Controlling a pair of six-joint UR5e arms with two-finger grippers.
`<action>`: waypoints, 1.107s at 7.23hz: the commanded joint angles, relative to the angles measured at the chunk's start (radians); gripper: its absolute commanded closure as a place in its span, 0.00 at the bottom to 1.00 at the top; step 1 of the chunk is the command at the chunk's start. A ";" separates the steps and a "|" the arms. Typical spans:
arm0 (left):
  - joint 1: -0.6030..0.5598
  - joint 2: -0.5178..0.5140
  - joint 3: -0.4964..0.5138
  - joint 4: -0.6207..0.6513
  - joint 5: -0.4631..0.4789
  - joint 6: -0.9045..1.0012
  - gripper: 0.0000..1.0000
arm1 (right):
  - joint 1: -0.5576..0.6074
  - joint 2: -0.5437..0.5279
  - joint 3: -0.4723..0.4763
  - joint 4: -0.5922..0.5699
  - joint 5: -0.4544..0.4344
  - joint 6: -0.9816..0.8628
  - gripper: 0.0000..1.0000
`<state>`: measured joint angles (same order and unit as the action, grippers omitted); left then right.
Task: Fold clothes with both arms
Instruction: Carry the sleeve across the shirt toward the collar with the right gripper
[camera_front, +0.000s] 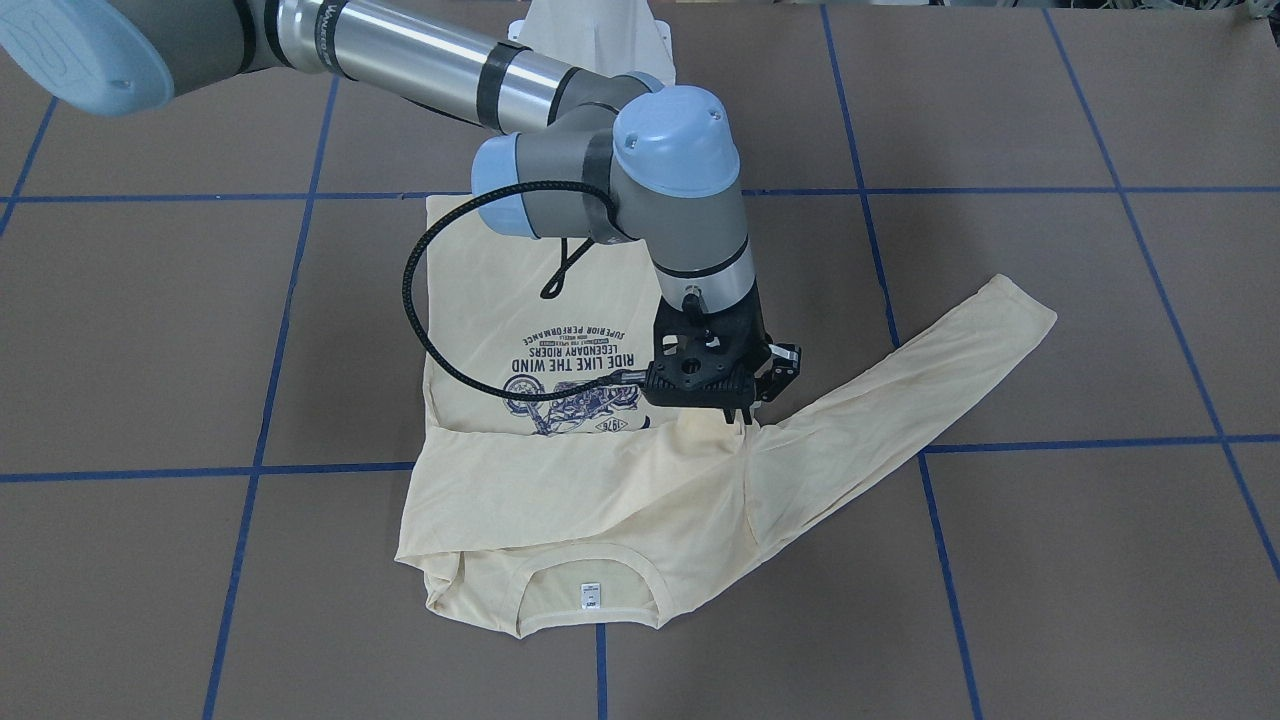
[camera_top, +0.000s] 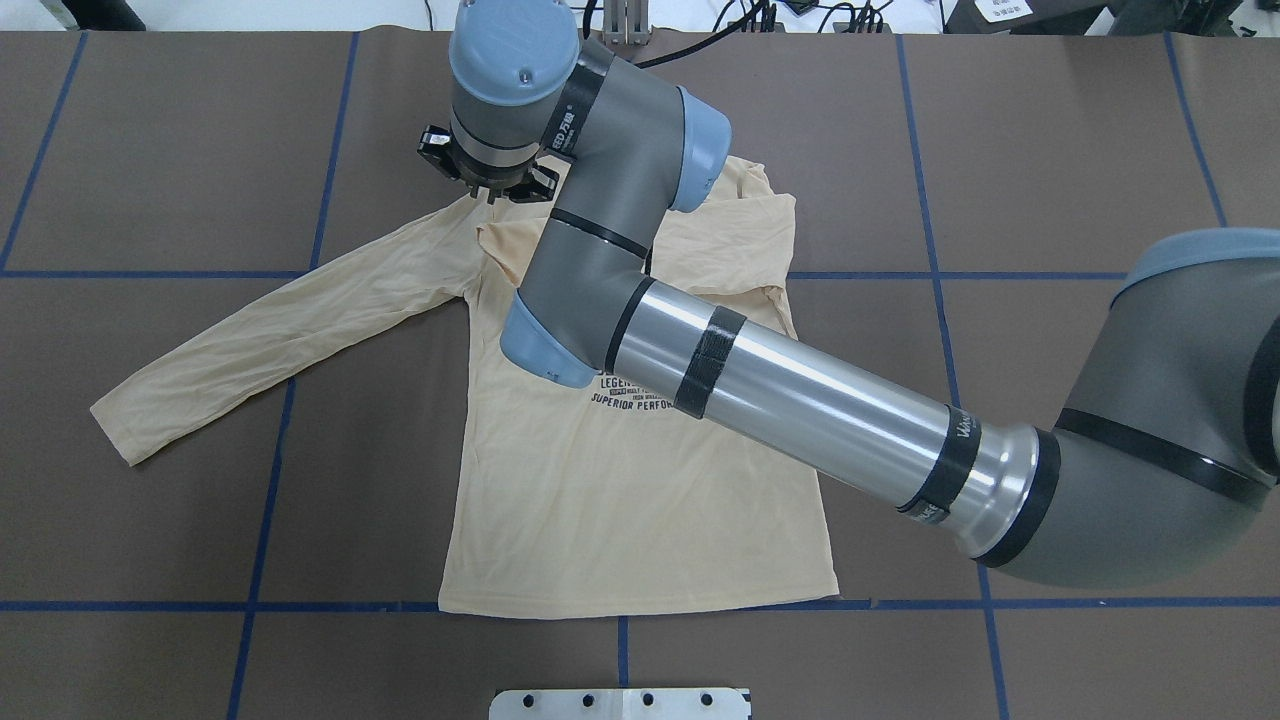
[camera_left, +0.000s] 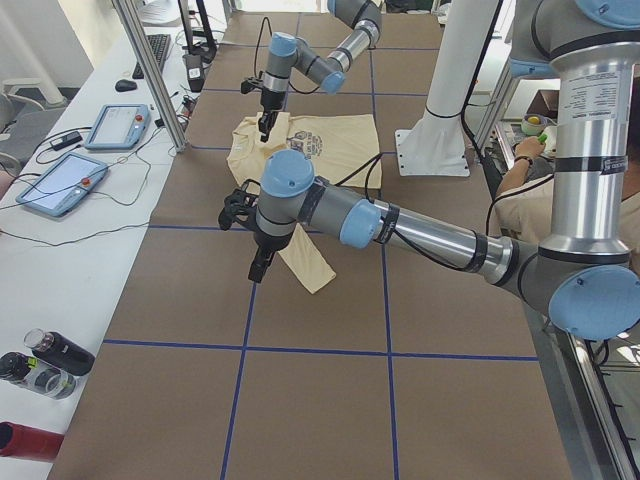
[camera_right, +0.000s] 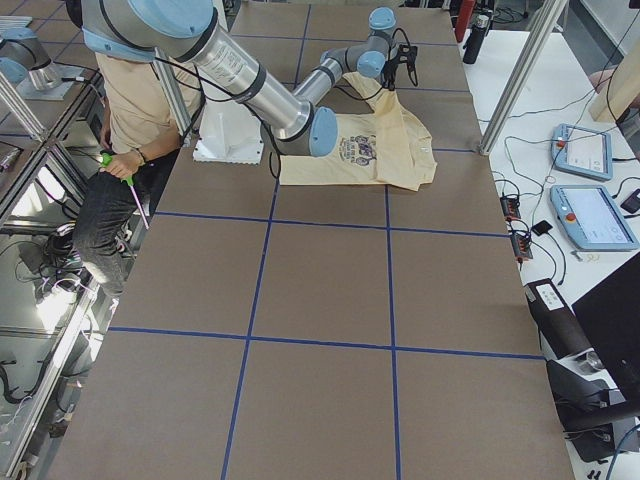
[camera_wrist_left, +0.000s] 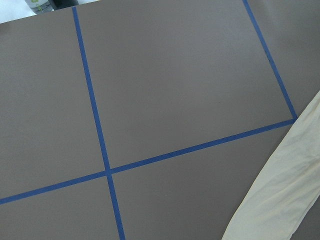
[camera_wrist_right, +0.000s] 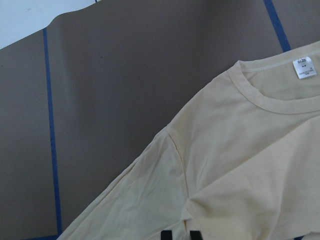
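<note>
Overhead exterior view: the shirt (camera_top: 620, 500) lies flat in the middle of the table (camera_top: 1050, 150), with its hem toward the bottom of the frame and one long sleeve (camera_top: 280, 330) stretched out to the lower left. The other sleeve (camera_front: 560, 490) is already laid across the chest. The right gripper (camera_front: 745, 410) stands at the shoulder seam of the free sleeve. In its wrist view the fingertips (camera_wrist_right: 166, 235) are narrow, with no cloth pinched between them. The left gripper (camera_left: 257, 268) hangs near the cuff, and we cannot tell if its fingers are wide or narrow. We judge that the step in hand is letting go of the other sleeve's cuff after laying it across the chest. To do it well, we should open the fingers wider and lift away without dragging the thin body cloth.
</note>
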<state>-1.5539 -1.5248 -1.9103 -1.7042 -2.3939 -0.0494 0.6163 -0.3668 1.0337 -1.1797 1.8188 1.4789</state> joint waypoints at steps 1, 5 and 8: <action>0.000 0.000 -0.003 -0.002 -0.004 -0.001 0.00 | -0.029 0.040 -0.087 0.051 -0.056 0.009 0.21; 0.122 0.000 0.028 -0.134 -0.076 -0.117 0.00 | 0.000 -0.152 0.143 0.032 0.032 0.023 0.04; 0.326 0.012 0.190 -0.376 -0.031 -0.284 0.00 | 0.129 -0.511 0.441 -0.011 0.180 -0.026 0.07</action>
<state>-1.3061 -1.5152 -1.7970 -1.9695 -2.4383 -0.2712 0.6832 -0.7136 1.3470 -1.1845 1.9428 1.4874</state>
